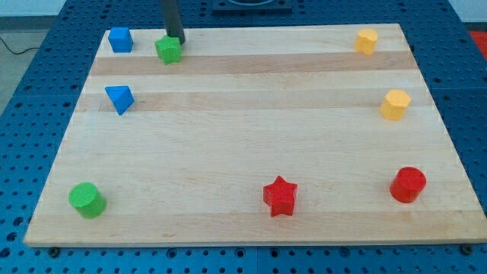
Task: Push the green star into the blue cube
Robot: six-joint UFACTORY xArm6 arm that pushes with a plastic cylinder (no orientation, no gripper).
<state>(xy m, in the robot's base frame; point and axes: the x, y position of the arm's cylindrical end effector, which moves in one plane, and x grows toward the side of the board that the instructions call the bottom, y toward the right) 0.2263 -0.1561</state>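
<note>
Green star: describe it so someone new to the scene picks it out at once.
Start at the wooden board's top-left corner in the camera view, where a blue cube sits. The green star lies just to that cube's right, apart from it, with my tip at its upper right edge. The only other green piece, a green cylinder, is at the bottom-left corner.

Bright, even overhead light is cast on the board (251, 144); glare is hardly seen. Short soft shadows are thrown beside the red star (280, 196) and green cylinder (87, 199). Focus is held sharp throughout, with no blur
</note>
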